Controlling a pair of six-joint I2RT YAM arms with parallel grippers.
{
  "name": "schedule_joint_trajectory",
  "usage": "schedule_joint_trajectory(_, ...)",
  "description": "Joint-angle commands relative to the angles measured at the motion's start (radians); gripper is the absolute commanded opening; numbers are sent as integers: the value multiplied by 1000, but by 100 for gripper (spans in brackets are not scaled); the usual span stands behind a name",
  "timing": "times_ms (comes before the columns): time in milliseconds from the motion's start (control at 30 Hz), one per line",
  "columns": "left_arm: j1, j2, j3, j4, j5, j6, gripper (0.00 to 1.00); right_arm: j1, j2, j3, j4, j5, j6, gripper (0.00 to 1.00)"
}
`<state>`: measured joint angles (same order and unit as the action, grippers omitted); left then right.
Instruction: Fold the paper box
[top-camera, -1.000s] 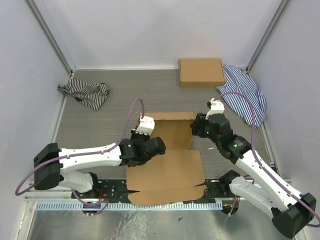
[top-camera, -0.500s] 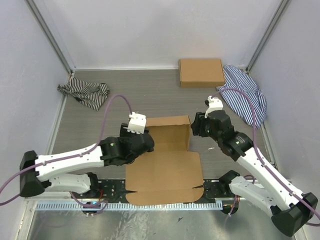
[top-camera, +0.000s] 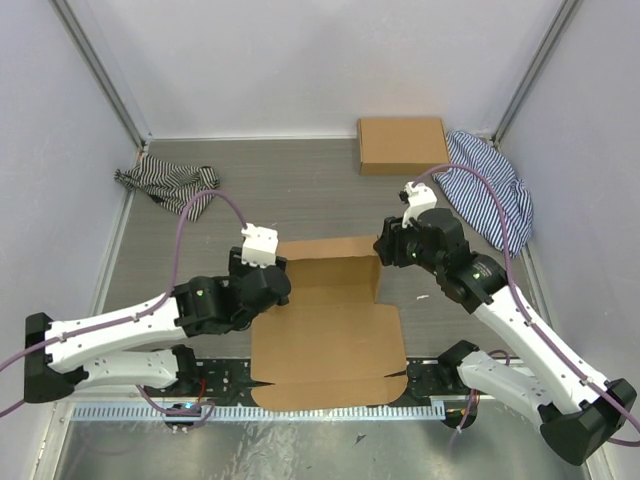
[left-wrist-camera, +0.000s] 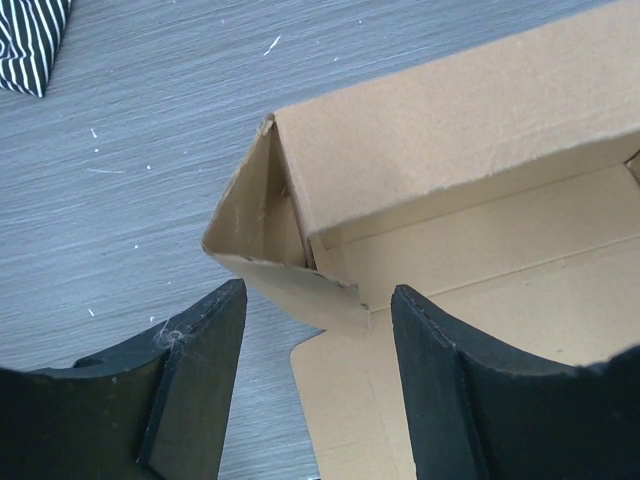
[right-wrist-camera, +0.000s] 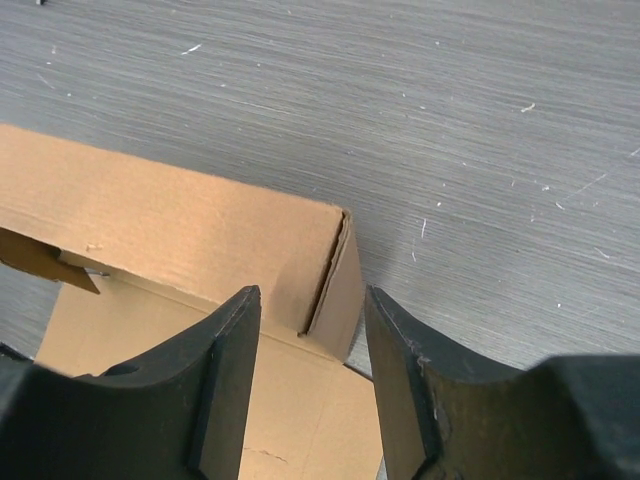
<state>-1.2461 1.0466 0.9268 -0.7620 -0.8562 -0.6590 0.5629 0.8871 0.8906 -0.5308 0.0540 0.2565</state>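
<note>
The paper box (top-camera: 325, 330) lies opened out on the grey table between both arms, its back wall (top-camera: 325, 255) folded up. In the left wrist view the box's back-left corner (left-wrist-camera: 290, 230) shows a side flap turned inward. My left gripper (left-wrist-camera: 318, 335) is open just short of that corner and touches nothing; from above it (top-camera: 278, 280) sits at the box's left edge. My right gripper (right-wrist-camera: 312, 335) is open astride the back-right corner flap (right-wrist-camera: 340, 285), with its fingers (right-wrist-camera: 228, 385) clear of the cardboard. From above the right gripper (top-camera: 383, 252) is at the right corner.
A second, flat brown cardboard box (top-camera: 403, 145) lies at the back right, beside a blue striped cloth (top-camera: 490, 185). A black-and-white striped cloth (top-camera: 168, 187) lies at the back left, its edge also in the left wrist view (left-wrist-camera: 30, 40). White walls enclose three sides.
My left gripper went from shut to open and drew back leftward off the box. The back wall stands more upright. My right gripper shifted slightly back and left along the corner.
</note>
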Motion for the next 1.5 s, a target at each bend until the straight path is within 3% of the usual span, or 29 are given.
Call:
schedule_joint_trajectory(0, 0, -103, -6, 28, 20, 9, 67, 3, -30, 70, 26, -75, -57, 52)
schedule_joint_trajectory(300, 0, -490, -107, 111, 52, 15, 69, 79, -43, 22, 182, -166, -212, 58)
schedule_joint_trajectory(467, 0, -539, -184, 23, -27, -2, 73, 221, -15, 30, 204, -61, -252, 57)
schedule_joint_trajectory(800, -1, -626, -556, 280, -20, -22, 75, 282, 50, 52, 193, -63, -312, 57)
schedule_joint_trajectory(1000, 1, -699, -689, 465, -51, 46, 77, 290, 115, 52, 224, 63, -330, 56)
schedule_joint_trajectory(1200, 0, -696, -731, 620, -13, 147, 77, 290, 114, 35, 293, 116, -307, 55)
schedule_joint_trajectory(1367, 0, -580, -724, 713, 12, 183, 77, 289, 177, 69, 268, 82, -297, 54)
schedule_joint_trajectory(1467, 0, -481, -706, 761, 30, 192, 77, 289, 160, 63, 287, 191, -243, 51)
